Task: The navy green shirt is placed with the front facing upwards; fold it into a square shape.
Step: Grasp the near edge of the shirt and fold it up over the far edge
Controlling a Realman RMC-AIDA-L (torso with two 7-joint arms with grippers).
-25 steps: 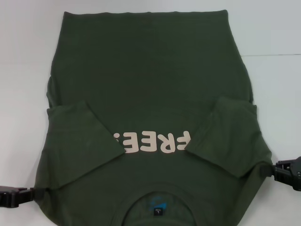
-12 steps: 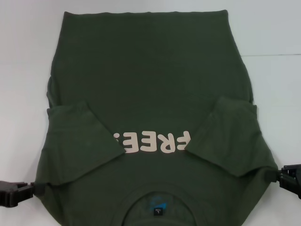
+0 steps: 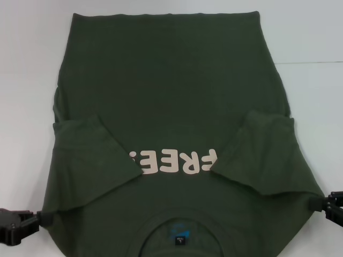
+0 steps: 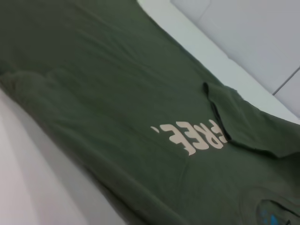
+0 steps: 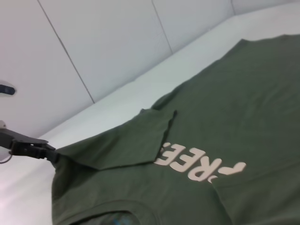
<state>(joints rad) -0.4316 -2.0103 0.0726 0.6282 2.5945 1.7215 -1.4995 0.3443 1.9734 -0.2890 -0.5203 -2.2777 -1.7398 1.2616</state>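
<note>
1. Your navy green shirt (image 3: pixel 171 107) lies flat on the white table (image 3: pixel 316 32), print up, collar nearest, both sleeves folded inward.
2. Your left gripper (image 3: pixel 40 218) pinches the shirt's near-left edge.
3. Your right gripper (image 3: pixel 316 204) grips the near-right edge.

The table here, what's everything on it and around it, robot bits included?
Shirt: one, dark olive green, spread front-up across the table, collar nearest the robot, both sleeves folded in over the chest.
Print: one, pale pink "FREE!" lettering on the chest, partly covered by the sleeves.
Neck label: one, small and black, inside the collar.
Table: one, white, under the shirt.
Left gripper: one, black, at the shirt's near left shoulder edge, shut on the fabric.
Right gripper: one, black, at the shirt's near right shoulder edge, shut on the fabric.
</note>
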